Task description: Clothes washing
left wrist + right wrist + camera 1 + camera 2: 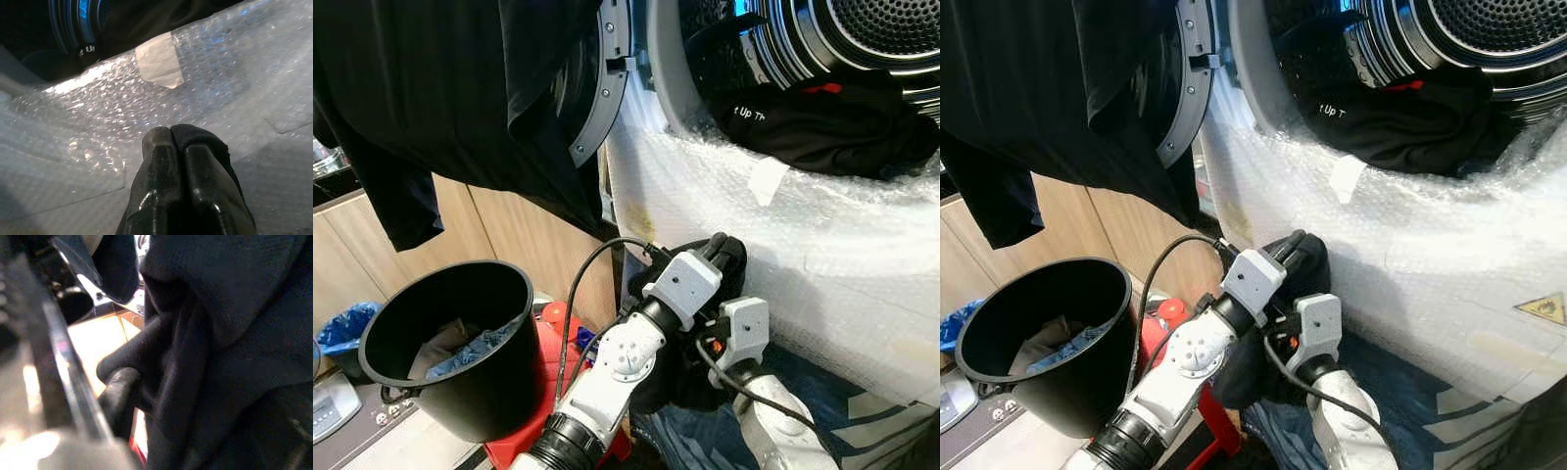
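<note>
A: What do we have closest to us?

B: Our two arms, side by side low in the middle. The left gripper (178,147) has its fingers pressed together with a fold of black cloth over one tip. From the head we see it holding up a black garment (690,362) that bunches around both wrists.

A: And the right gripper (122,387)?

B: It is buried in that same dark cloth. One finger shows in the wrist view with fabric draped against it, but we cannot tell whether the fingers are spread or pinching.

A: What lies under our arms?

B: A heap of dark blue fabric (705,436) on the floor, and to our left a black bucket (480,392) standing on something red (558,362). The bucket holds some light and bluish cloth (460,351).

A: Further out?

B: Right in front of the grippers is the washing machine (1449,284), its front wrapped in bubble wrap with a strip of tape (159,61) stuck on it. A yellow warning sticker (1542,307) sits on its right side.

A: Is anything in the drum?

B: Yes, black clothing (832,122) with white lettering lies in the open mouth, spilling onto the rim. The round door (602,88) is swung open to our left, with a large black garment (440,108) draped over it, hanging down before the wooden cabinets (509,235).

A: Anything beyond the bucket?

B: A crumpled blue bag (342,331) at the far left edge.
</note>
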Robot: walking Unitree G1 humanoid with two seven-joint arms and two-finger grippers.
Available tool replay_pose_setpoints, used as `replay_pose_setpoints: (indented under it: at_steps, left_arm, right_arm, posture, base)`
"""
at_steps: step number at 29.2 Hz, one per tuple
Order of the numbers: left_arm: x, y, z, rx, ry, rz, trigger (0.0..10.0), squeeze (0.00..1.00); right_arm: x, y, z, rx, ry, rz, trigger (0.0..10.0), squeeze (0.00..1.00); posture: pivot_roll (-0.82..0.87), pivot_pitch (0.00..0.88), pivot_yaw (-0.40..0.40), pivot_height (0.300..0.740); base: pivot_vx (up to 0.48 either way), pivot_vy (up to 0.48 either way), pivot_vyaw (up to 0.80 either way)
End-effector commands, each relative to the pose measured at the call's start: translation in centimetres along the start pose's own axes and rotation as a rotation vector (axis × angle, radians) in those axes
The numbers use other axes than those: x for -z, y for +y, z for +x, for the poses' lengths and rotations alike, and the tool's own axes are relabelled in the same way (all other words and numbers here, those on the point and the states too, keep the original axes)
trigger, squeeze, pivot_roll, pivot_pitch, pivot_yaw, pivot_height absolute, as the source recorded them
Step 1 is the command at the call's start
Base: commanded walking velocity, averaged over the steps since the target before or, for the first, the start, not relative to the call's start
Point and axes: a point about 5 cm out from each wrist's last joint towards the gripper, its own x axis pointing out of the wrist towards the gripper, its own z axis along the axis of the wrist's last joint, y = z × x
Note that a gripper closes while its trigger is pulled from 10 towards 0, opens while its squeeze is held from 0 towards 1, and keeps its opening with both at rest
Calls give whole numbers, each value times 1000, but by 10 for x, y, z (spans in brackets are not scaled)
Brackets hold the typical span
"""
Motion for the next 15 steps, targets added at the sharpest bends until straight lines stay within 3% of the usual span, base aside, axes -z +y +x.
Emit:
replay_pose_setpoints:
  at_steps: [1, 6, 14, 15]
  left_arm:
    - [-24, -14, 15, 48, -121, -18, 10000, 0]
    - [-30, -14, 15, 44, -147, -65, 10000, 0]
    - [-39, -22, 17, 68, -188, -123, 10000, 0]
    - [-42, -25, 18, 79, -198, -143, 10000, 0]
  right_arm:
    - [8, -4, 5, 61, 54, 23, 10000, 0]
    - [9, -13, 7, 104, 71, 27, 10000, 0]
    - [11, -11, 8, 88, 74, 22, 10000, 0]
    - [12, -8, 10, 88, 78, 29, 6941, 0]
  posture:
    - [-133, 0, 86, 740]
    - [-127, 0, 86, 740]
    - [-127, 0, 87, 740]
    - [-126, 0, 89, 740]
  base:
    - [0, 0, 0]
    - [0, 0, 0]
    - [0, 0, 0]
    - [0, 0, 0]
